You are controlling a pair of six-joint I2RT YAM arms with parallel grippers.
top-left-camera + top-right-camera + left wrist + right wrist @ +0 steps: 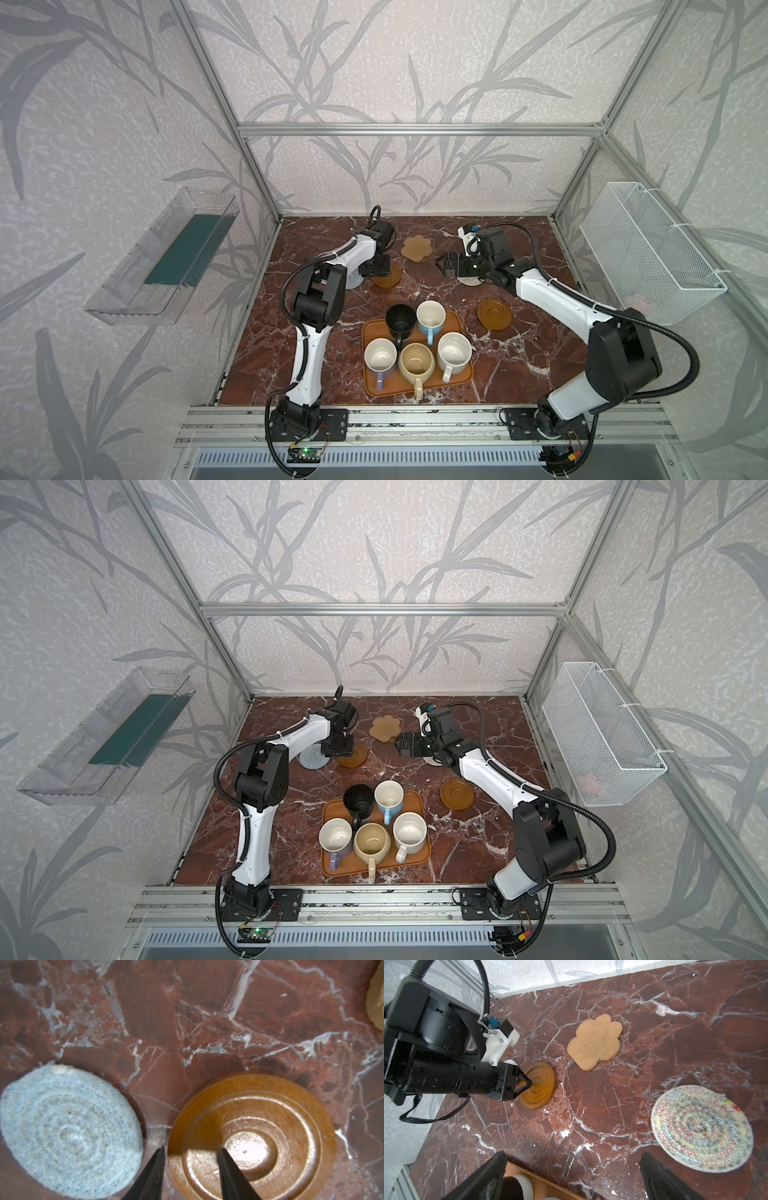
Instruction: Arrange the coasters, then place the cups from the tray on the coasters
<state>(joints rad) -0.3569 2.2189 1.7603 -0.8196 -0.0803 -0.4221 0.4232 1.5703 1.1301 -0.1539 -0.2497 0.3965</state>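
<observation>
Five cups stand on the orange-brown tray [454,323]: black [400,320], light blue [431,318], lavender [380,355], tan-yellow [416,361] and speckled white [454,352]. My left gripper [191,1148] is shut on a flat-lying brown wooden disc [259,1136], one finger outside its rim, the other at its central hollow. The grey woven coaster [68,1130] lies beside it. My right gripper [574,1155] hovers open over bare marble, next to the cream woven coaster [702,1128]. The tan flower-shaped coaster [417,248] lies at the back. A second brown disc [494,314] lies right of the tray.
A white wire basket [648,253] hangs on the right wall and a clear plastic bin [162,257] on the left wall. Aluminium frame posts stand at the table's back corners. A metal rail [415,424] with both arm bases runs along the front edge.
</observation>
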